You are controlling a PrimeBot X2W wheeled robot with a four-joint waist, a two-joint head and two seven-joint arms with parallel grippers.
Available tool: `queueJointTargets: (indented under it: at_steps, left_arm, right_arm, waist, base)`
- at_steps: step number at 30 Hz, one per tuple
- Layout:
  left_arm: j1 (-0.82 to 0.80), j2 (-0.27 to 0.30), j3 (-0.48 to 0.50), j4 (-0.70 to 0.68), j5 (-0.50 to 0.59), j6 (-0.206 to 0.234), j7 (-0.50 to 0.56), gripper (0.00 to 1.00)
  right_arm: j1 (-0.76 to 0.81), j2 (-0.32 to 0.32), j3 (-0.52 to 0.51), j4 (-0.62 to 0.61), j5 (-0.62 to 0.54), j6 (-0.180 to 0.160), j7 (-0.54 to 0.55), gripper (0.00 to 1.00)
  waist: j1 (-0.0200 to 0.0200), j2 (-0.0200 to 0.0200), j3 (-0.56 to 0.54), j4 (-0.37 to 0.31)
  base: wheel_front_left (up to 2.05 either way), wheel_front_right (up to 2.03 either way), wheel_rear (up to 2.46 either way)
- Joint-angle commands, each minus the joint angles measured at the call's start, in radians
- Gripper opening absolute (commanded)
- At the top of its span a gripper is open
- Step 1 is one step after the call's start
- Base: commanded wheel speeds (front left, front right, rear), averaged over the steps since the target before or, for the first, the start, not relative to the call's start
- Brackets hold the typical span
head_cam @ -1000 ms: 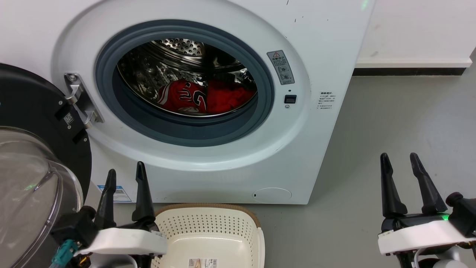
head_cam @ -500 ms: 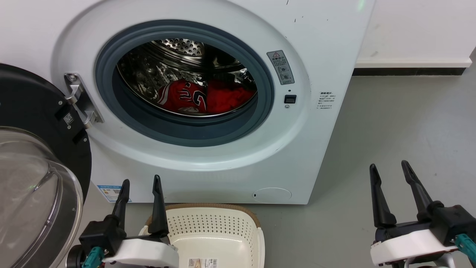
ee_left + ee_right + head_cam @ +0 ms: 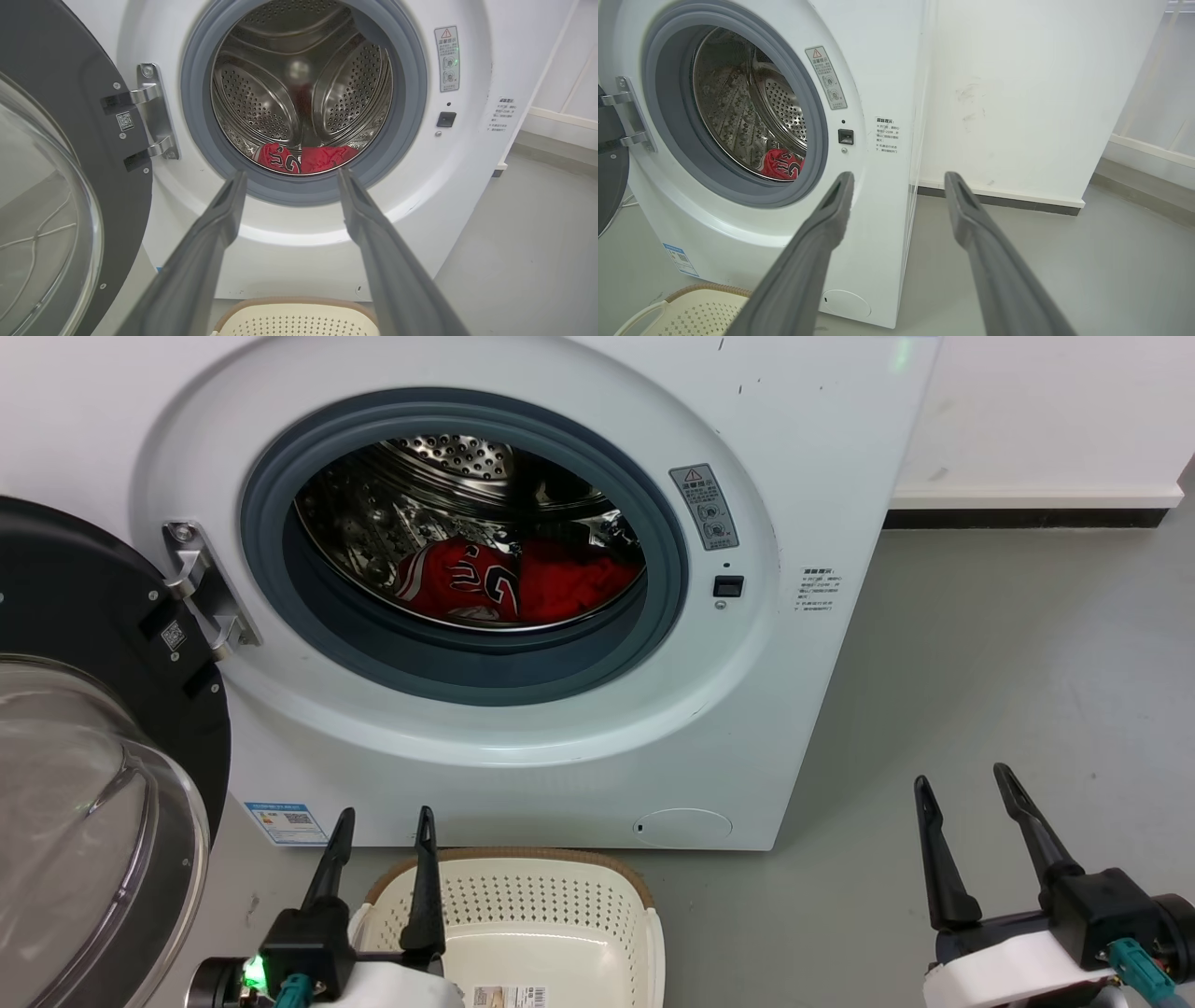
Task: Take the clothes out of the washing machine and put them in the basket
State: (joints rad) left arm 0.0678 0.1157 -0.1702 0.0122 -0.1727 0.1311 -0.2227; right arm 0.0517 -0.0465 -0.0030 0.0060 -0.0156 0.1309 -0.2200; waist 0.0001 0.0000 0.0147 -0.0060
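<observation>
Left gripper (image 3: 385, 814): low left in head view, fingers spread wide, nothing between them. Its right finger overlaps the basket (image 3: 560, 907) rim at the left rear corner. Right gripper (image 3: 962, 777): low right, also spread wide and empty, over bare floor (image 3: 980, 644). It is well apart from the basket and off to the right of the washer (image 3: 523, 739).

Basket: upright on the floor just in front of the washer, below the porthole. The inside shows bare cream plastic and a label on the bottom.

Door (image 3: 93, 607): swung open to the left on the metal hinge (image 3: 201, 583), glass bowl bulging toward the robot.

Porthole: grey seal (image 3: 271, 569) ring, steel drum (image 3: 448, 455) behind it. Clothes (image 3: 569, 586): red heap at the drum bottom, behind the seal. Jersey (image 3: 457, 581) is on the left of the heap with its black white-edged numerals up. Plain red fabric lies to its right, touching it.

Warning sticker (image 3: 705, 506) and latch slot (image 3: 728, 585) sit right of the porthole.

Left wrist view: fingers aim at the porthole's lower edge, red heap seen between the tips. Right wrist view: fingers aim at the washer's right front edge and the white wall (image 3: 1027, 411) behind it.
</observation>
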Motion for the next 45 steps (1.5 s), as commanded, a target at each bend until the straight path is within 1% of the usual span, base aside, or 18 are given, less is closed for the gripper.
queueJointTargets:
  at_steps: [1,6,9,16,23,26,45]
  left_arm:
    - [0.006,0.007,-0.008,0.001,0.029,0.003,-0.008,1.0]
    - [0.009,0.016,-0.03,0.002,0.077,0.03,-0.018,1.0]
    - [0.009,0.015,-0.032,0.001,0.084,0.032,-0.024,1.0]
    - [0.023,-0.004,-0.008,-0.009,0.104,0.01,-0.036,1.0]
    - [0.034,-0.029,0.038,0.004,0.12,-0.041,-0.045,1.0]
    - [0.036,-0.038,0.047,0.009,0.13,-0.057,-0.044,1.0]
    - [0.038,-0.051,0.068,0.017,0.161,-0.086,-0.044,1.0]
  right_arm:
    - [0.008,-0.005,-0.002,0.002,-0.015,0.0,-0.01,1.0]
    - [0.004,-0.005,-0.002,0.017,-0.038,0.0,-0.02,1.0]
    - [0.003,-0.005,0.0,0.024,-0.051,0.0,-0.026,1.0]
    - [0.014,-0.006,-0.003,0.047,-0.077,0.0,-0.039,1.0]
    - [0.011,-0.006,-0.008,0.091,-0.004,0.0,-0.046,1.0]
    - [0.006,-0.005,-0.006,0.105,0.005,0.0,-0.046,1.0]
    - [-0.006,-0.005,-0.01,0.105,0.001,0.0,-0.046,1.0]
  waist:
    - [-0.0001,0.0,0.0,0.0]
    - [-0.0001,0.0,-0.001,-0.001]
    - [-0.0001,0.0,-0.001,-0.003]
    - [-0.0001,0.0,-0.002,-0.005]
    - [-0.0001,0.0,-0.005,-0.006]
    - [-0.0001,0.0,-0.008,-0.006]
    - [-0.0001,0.0,-0.005,-0.013]
  base:
    - [0.0,0.0,0.0]
    - [0.0,0.0,0.0]
    - [0.0,0.0,0.0]
    - [0.0,0.0,0.0]
    - [0.0,0.0,0.0]
    - [0.0,0.0,0.0]
    - [0.0,0.0,0.0]
